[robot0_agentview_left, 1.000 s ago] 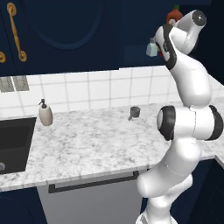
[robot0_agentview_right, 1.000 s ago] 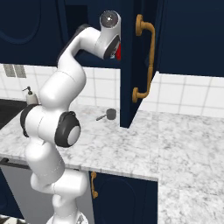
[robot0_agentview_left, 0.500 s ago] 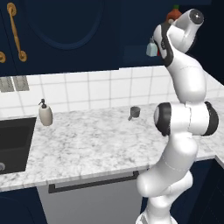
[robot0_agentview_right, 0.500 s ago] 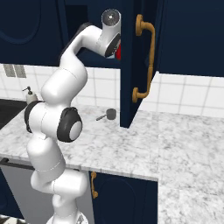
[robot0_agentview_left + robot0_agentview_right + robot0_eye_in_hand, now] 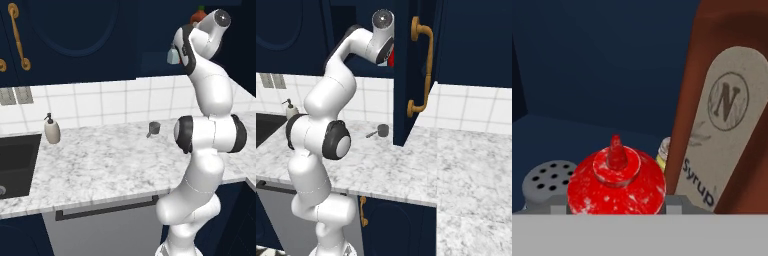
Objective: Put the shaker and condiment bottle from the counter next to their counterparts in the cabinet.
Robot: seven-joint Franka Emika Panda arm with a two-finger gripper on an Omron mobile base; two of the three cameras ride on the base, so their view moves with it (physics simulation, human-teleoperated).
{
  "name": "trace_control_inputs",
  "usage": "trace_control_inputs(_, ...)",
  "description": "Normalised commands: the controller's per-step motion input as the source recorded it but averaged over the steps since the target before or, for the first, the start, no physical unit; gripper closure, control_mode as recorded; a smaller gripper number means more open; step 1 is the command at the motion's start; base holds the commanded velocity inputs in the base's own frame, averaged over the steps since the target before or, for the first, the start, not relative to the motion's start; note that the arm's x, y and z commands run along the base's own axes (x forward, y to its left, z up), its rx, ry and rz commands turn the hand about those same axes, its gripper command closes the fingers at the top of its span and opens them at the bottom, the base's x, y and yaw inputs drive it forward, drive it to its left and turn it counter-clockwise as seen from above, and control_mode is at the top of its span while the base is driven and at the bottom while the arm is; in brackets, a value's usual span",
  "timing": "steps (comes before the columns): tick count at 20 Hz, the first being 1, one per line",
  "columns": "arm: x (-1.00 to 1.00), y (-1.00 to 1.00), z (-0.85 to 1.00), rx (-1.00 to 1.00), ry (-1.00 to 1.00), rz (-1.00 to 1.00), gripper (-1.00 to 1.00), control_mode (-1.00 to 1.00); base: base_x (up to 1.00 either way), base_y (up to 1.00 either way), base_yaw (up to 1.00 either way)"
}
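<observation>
Standing upright inside the cabinet (image 5: 587,75), nozzle up, the red condiment bottle (image 5: 616,186) sits between the partly open gripper (image 5: 616,207) fingers.

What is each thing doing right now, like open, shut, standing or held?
Small bright red squeeze bottle: upright, capped, between the hand's fingers.
Grey shaker with holed top: upright beside it.
Tall red-brown syrup bottle: upright.
Navy cabinet door with brass handle: open.
Beige pump soap dispenser: upright on the counter.
</observation>
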Motion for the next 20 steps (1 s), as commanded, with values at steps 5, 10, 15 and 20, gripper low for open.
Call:
trace_control_inputs(5,0.05,0.00,-0.11,0.00,-0.02,0.00,-1.00,-1.00,0.00,0.00,0.00)
trace_control_inputs(10,0.00,0.00,-0.06,0.00,-0.01,0.00,-1.00,-1.00,0.00,0.00,0.00)
trace_control_inputs(15,0.00,0.00,0.00,0.00,-0.01,0.00,-1.00,-1.00,0.00,0.00,0.00)
trace_control_inputs(20,0.00,-0.01,0.00,0.00,-0.02,0.00,-1.00,-1.00,0.00,0.00,0.00)
